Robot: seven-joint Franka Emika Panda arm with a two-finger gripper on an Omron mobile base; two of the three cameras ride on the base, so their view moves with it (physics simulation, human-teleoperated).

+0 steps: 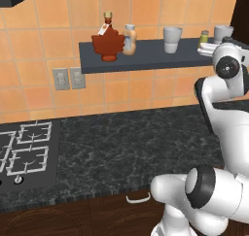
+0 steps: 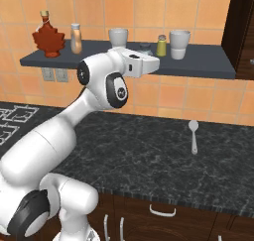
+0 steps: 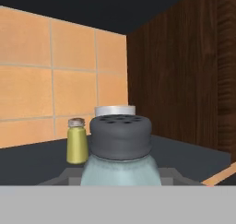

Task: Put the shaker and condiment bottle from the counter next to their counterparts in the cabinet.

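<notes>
- Pale blue-grey shaker is seen right at the hand view's bottom, grey perforated cap up, upright; the hand is clenched on it, held at cabinet height.
- Hand is seen in the right base view over the cabinet's front edge, just left of the yellow-green shaker.
- In the hand view the yellow-green shaker stands upright just beyond and left of the held shaker, on the cabinet surface; a white cup is partly hidden behind the held cap.
- Table: black marbled top, a spoon lies on it at right, well apart from the arm.
- Cooktop is set into the table's left end.
- Cabinet, left end: condiment bottle stands upright, just beside the dark red maple-leaf bottle; touching or not cannot be told.
- Another white cup stands mid-cabinet.
- Orange tiled wall behind, two outlets below the cabinet.
</notes>
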